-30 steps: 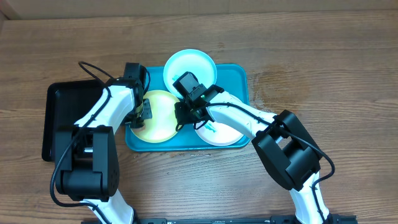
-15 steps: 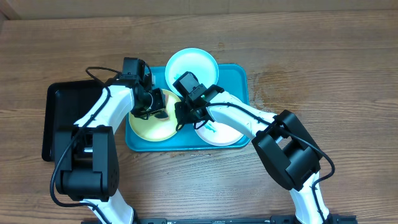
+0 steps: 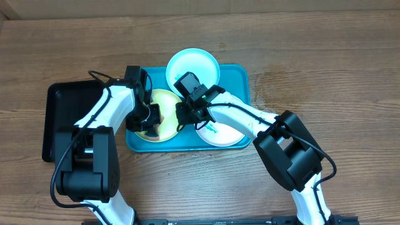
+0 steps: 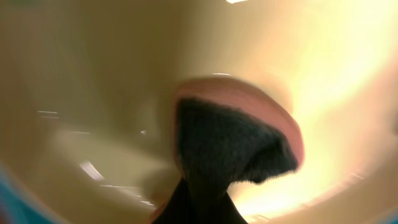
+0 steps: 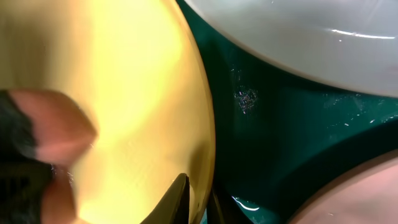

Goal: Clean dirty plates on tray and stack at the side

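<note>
The left fingers [image 3: 148, 117] are clamped on a sponge [image 4: 233, 134], pink with a dark scrubbing face, and the left wrist view shows it pressed flat onto the yellow-green plate [image 3: 165, 100]; just across that plate the right fingers [image 5: 198, 198] are closed on its right rim, one finger over the lip and one outside it, so the plate is pinned while it is rubbed; the plate sits in the near-left part of the tray [image 3: 241, 75], and no smear shows on the bare yellow visible in either wrist view, though the sponge and arms hide much of its face. The relation that matters is this: the plate's open face lies directly under the left fingers and runs rightward from them to the pinned rim; being round it has no long axis, so a stroke may go any way, but toward the right fingers there is little room. The white plate [image 3: 223, 135] lies near-right in the tray, partly under the right arm, with green-blue smears on it, and the right arm is the nearer to it; farther off, the light blue plate [image 3: 192, 62] overhangs the tray's far rim; a black tray [image 3: 62, 106] rests on the tabletop [image 3: 325, 75] to the left, a likely stacking place.
</note>
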Controlling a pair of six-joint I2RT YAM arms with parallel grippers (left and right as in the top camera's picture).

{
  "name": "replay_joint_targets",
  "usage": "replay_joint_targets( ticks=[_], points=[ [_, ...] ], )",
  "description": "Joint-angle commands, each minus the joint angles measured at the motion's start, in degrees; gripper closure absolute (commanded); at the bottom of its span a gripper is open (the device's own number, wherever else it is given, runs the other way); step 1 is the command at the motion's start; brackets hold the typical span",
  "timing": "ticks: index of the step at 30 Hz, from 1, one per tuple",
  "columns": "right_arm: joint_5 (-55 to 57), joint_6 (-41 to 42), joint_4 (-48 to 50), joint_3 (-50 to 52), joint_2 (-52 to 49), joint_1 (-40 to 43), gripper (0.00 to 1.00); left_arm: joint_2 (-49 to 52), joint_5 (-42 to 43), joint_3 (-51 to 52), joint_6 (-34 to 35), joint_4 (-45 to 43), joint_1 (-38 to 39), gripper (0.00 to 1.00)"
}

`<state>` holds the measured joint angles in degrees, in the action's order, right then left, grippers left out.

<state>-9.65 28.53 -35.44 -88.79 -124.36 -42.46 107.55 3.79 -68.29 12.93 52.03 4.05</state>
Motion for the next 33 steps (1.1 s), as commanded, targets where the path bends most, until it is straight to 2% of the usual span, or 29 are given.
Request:
replay_joint_targets(
  ticks=[1, 5, 10, 14, 20, 25, 28, 33],
  points=[
    [0.35, 0.22, 0.24, 0.28, -0.07, 0.11, 0.88, 0.94, -13.09, -0.9, 3.48, -2.4, 0.09, 0.96],
    [0.37, 0.22, 0.22, 0.28, -0.07, 0.11, 0.88, 0.94, -10.97, -0.9, 6.62, -9.49, 0.11, 0.96],
    [0.37, 0.22, 0.24, 0.28, -0.07, 0.11, 0.88, 0.94, 2.86, -0.9, 7.96, -15.96, 0.11, 0.96],
    [0.37, 0.24, 0.52, 0.28, -0.07, 0.11, 0.88, 0.94, 9.03, -0.85, 9.64, -16.41, 0.57, 0.96],
    [0.33, 0.24, 0.9, 0.28, -0.07, 0.11, 0.88, 0.94, 9.57, -0.7, 9.57, -14.1, 3.74, 0.96],
    [-0.07, 0.22, 0.76, 0.28, -0.07, 0.11, 0.88, 0.94, 4.98, -0.7, 9.33, -10.08, 6.19, 0.96],
    [-0.07, 0.22, 0.46, 0.28, -0.07, 0.11, 0.88, 0.94, -1.62, -0.7, 9.35, -6.47, 6.54, 0.96],
    [-0.07, 0.22, 0.24, 0.28, -0.07, 0.11, 0.88, 0.94, -17.57, -0.7, 9.33, -1.62, 5.95, 0.96]
  ],
)
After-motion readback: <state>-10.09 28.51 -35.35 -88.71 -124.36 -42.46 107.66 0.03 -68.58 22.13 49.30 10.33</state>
